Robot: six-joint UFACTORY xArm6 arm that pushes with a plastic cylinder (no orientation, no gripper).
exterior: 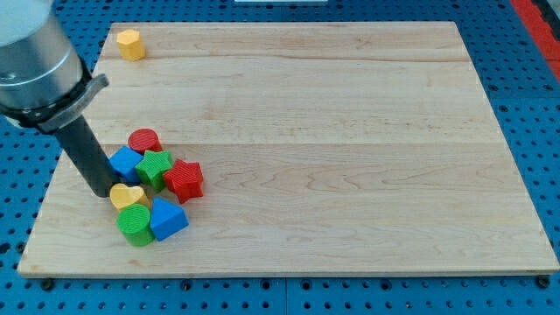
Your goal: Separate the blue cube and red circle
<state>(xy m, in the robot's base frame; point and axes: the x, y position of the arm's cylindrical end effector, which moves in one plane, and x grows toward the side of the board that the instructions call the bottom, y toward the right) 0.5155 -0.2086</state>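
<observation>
— Nearest the camera, what sits by the tabletop's (350, 105) bottom edge?

— Green cylinder (135, 225), with a blue wedge-like block (168, 219) touching it on the view's right. Both are at the low end of the cluster near the bottom-left corner.

— And the two blocks the task names?

— Blue cube (126, 163) and red circle (143, 140) sit at the cluster's top, touching, the red circle up and slightly toward the view's right of the cube. A green star (156, 166) presses against the cube's right side, and a red star (185, 179) lies beyond that. A yellow heart (128, 195) sits just below the cube.

— Where is my tip?

— My tip (101, 191) rests at the cluster's left, just beside the yellow heart and below-left of the blue cube. No gripper exists on this rod, so nothing is open, closed or held.

— So what does the move turn on?

— I'd judge it's the line between them: the red circle lies up-right of the cube, and the cube up-right of the tip. A push along that line would drive both together; the tip needs to enter the seam from the side.

— Anything else?

— A yellow hexagon (130, 44) alone near the top-left corner, well apart.
</observation>
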